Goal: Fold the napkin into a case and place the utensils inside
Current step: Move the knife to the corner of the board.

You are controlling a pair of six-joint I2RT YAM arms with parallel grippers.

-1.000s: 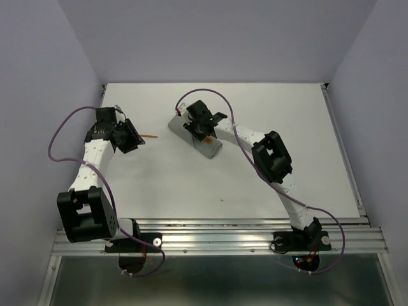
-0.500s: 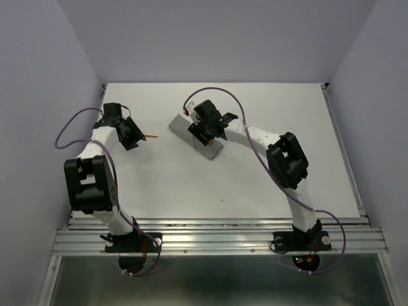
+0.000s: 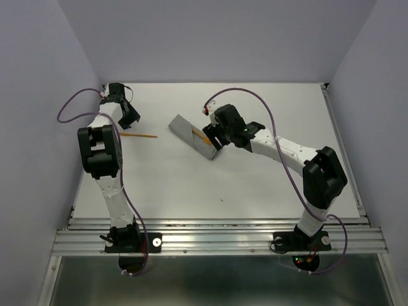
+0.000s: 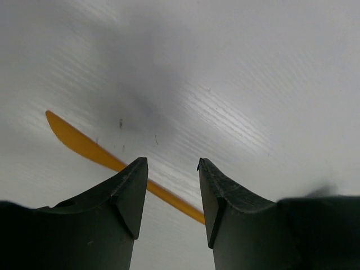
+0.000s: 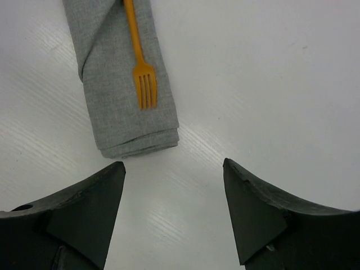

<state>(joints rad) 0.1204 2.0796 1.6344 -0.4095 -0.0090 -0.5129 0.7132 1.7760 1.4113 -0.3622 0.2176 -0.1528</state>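
The napkin lies folded into a narrow grey case [image 3: 185, 130] [image 5: 115, 84] at mid-table. An orange fork [image 5: 140, 67] [image 3: 199, 135] rests along its top face, tines showing towards the case's near end. My right gripper [image 5: 173, 166] [image 3: 215, 134] hovers just off that end, open wide with nothing between its fingers. The other orange utensil [image 3: 139, 135] [image 4: 81, 143] lies flat on the white table at the far left. My left gripper [image 4: 171, 169] [image 3: 131, 119] hangs above it, open and holding nothing, and its left finger hides part of the utensil.
The purple side wall stands close beside the left arm, whose wrist is near the table's back left corner [image 3: 107, 86]. A cable [image 3: 242, 92] loops over the right arm. White tabletop [image 3: 223, 185] stretches between the case and the arms' bases.
The right gripper has opened wide and drawn back to the right off the case, leaving the fork on the cloth. The left arm has swung toward the back left, and the orange utensil lies uncovered.
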